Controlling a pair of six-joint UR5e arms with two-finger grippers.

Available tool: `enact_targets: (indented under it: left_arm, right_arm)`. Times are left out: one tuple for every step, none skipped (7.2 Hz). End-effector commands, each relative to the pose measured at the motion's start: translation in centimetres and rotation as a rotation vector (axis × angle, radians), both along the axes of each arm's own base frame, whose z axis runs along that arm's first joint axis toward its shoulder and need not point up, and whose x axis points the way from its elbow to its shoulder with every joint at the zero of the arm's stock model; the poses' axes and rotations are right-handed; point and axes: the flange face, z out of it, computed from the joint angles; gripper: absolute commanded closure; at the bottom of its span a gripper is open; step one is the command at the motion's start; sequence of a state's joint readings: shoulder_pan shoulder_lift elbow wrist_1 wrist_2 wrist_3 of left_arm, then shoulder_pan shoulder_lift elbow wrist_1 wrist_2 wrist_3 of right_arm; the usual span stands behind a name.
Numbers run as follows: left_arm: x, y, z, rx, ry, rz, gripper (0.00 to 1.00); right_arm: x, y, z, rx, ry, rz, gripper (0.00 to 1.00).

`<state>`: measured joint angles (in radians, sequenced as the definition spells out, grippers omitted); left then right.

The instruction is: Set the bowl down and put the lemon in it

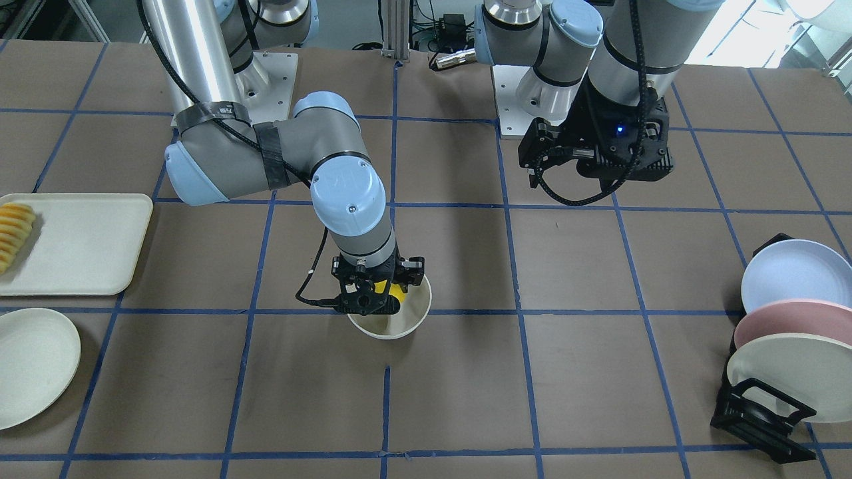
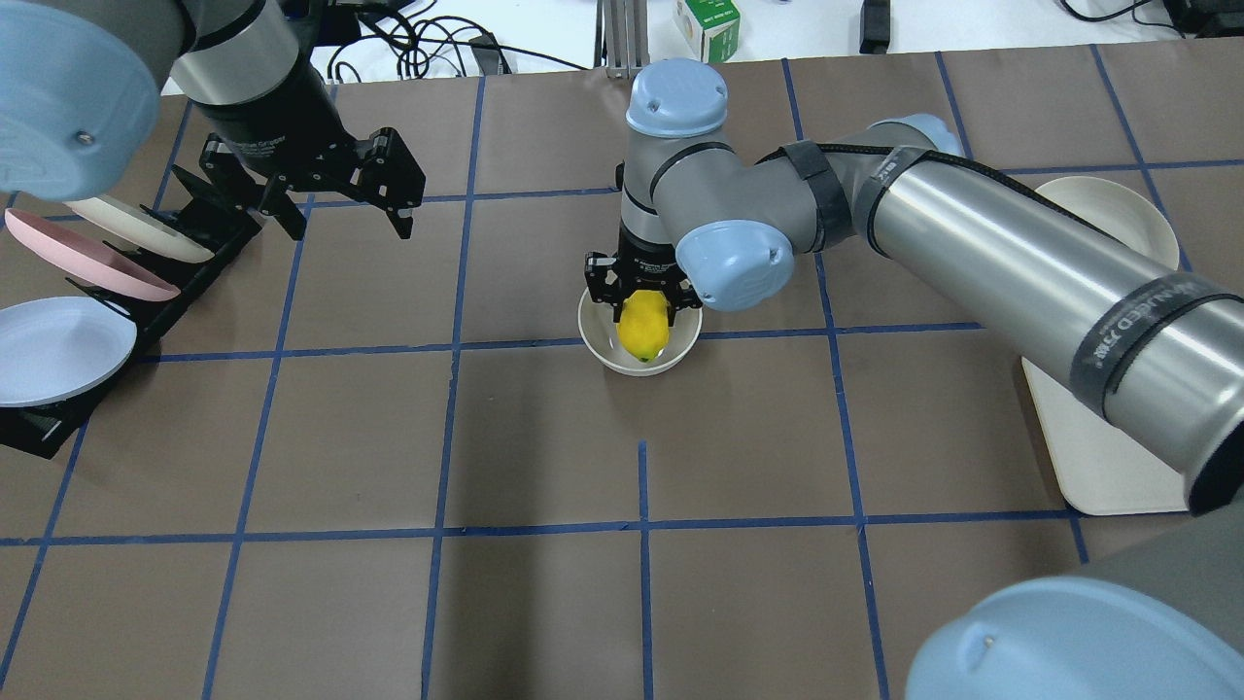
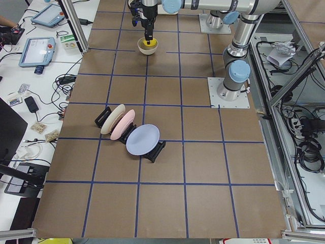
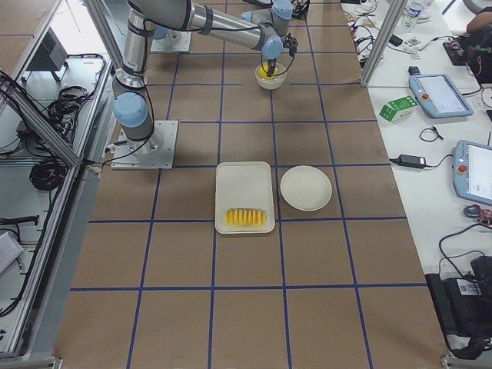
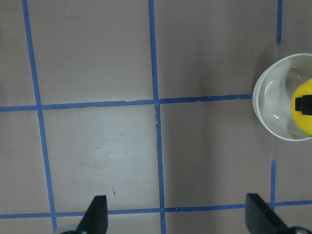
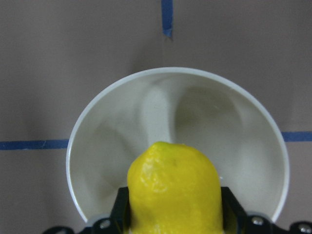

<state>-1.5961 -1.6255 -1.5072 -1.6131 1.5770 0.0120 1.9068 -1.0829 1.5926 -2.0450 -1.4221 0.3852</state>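
Observation:
The cream-white bowl (image 2: 603, 345) stands upright near the table's middle; it also shows in the front view (image 1: 406, 322) and the right wrist view (image 6: 209, 109). My right gripper (image 2: 641, 303) points straight down over it and is shut on the yellow lemon (image 2: 644, 328), holding it in the bowl's mouth. The right wrist view shows the lemon (image 6: 173, 183) between the two fingers (image 6: 123, 210). My left gripper (image 2: 348, 222) is open and empty, hovering well to the left near the plate rack. Its wrist view shows the bowl (image 5: 273, 105) and lemon (image 5: 303, 92) at the right edge.
A black rack (image 2: 185, 282) with blue, pink and cream plates stands at the table's left side. A cream tray (image 1: 86, 239) with a ridged bread roll and a flat cream plate (image 1: 33, 366) lie on the robot's right side. Blue tape lines grid the brown table.

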Motion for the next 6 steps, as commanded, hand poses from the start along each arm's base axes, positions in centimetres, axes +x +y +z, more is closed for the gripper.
enact_targets:
  left_arm:
    - [-0.03,0.31,0.4,0.005,0.0,-0.004,0.0]
    - [-0.15,0.45,0.54,0.004,0.005,-0.007,0.0]
    - [-0.16,0.23,0.23,0.01,0.012,-0.005,0.0]
    - [0.09,0.19,0.32,0.007,0.011,-0.001,0.0]
    - [0.08,0.45,-0.01,0.017,0.005,-0.002,0.0]
    - [0.03,0.23,0.12,0.014,0.009,-0.002,0.0]
  right_arm:
    - [0.86,0.15,-1.69,0.011,-0.004,0.004,0.9]
    - [0.76,0.27,-1.54,0.012,0.001,0.005,0.74]
    - [0.77,0.22,-1.7,0.011,0.002,0.006,0.5]
    - [0.75,0.07,-1.69,0.007,-0.002,0.009,0.35]
    - [0.79,-0.06,-1.74,0.0,-0.005,0.021,0.18]
    - [0.7,-0.16,-2.24,0.002,0.008,0.022,0.0]
